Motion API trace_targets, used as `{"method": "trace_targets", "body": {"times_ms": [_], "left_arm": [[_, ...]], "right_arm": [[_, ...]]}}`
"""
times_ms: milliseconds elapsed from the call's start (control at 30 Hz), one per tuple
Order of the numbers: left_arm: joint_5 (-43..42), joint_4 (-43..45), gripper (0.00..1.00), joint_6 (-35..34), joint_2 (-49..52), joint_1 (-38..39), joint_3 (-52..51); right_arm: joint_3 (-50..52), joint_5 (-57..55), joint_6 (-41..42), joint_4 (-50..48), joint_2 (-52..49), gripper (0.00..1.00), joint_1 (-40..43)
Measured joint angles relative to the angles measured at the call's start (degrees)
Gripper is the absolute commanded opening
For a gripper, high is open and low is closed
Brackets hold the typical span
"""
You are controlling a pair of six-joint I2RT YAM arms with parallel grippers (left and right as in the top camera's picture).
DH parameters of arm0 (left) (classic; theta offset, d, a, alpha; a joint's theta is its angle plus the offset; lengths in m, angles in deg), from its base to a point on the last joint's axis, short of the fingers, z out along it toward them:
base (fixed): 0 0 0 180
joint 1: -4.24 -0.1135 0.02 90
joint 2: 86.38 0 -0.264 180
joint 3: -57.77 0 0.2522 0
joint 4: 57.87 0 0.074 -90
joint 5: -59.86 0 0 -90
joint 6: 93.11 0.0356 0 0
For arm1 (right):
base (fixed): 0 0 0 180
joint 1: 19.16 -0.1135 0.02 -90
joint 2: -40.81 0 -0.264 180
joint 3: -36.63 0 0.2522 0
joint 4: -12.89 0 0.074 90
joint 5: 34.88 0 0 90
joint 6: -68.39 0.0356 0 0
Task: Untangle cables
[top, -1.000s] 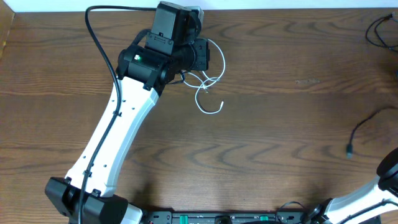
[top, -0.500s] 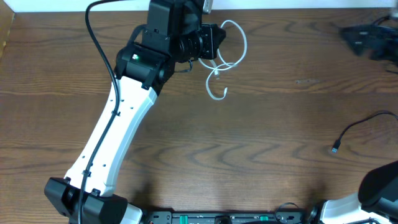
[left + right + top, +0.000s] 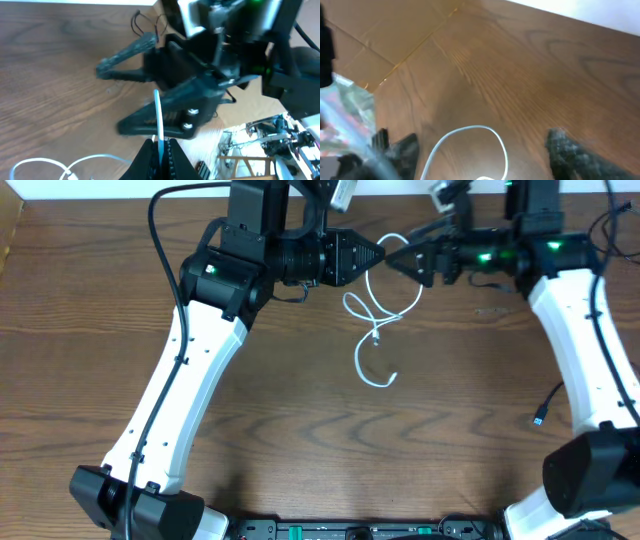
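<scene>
The white cable [image 3: 372, 330] hangs in loops from my left gripper [image 3: 378, 254], which is shut on its upper end above the far middle of the table. In the left wrist view the cable [image 3: 157, 112] runs up from between the shut fingers [image 3: 160, 150]. My right gripper [image 3: 397, 257] is open and faces the left one tip to tip. In the right wrist view a white loop [image 3: 470, 131] lies between its spread fingers [image 3: 482, 155], untouched. The black cable [image 3: 548, 405] lies at the right, its plug on the table, partly hidden by the right arm.
The wooden table [image 3: 300, 440] ends at a white wall along the far edge. Dark cords [image 3: 612, 225] sit at the far right corner. The left arm's thick black wire [image 3: 152, 240] arcs over the far left.
The right arm has swung in from the right and its open gripper now faces the left gripper. The left gripper has moved right with the white cable, which hangs lower and longer.
</scene>
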Motion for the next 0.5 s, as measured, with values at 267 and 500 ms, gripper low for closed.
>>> {"method": "trace_targets", "body": {"times_ms": [267, 500], "left_arm": [[1.46, -0.92, 0.29, 0.9, 0.0, 0.0, 0.0], [9.86, -5.33, 0.5, 1.51, 0.0, 0.0, 0.0]], "right_arm": [[0.0, -3.48, 5.57, -3.3, -0.42, 0.01, 0.15], [-0.02, -10.14, 18.18, -7.26, -0.42, 0.01, 9.29]]}}
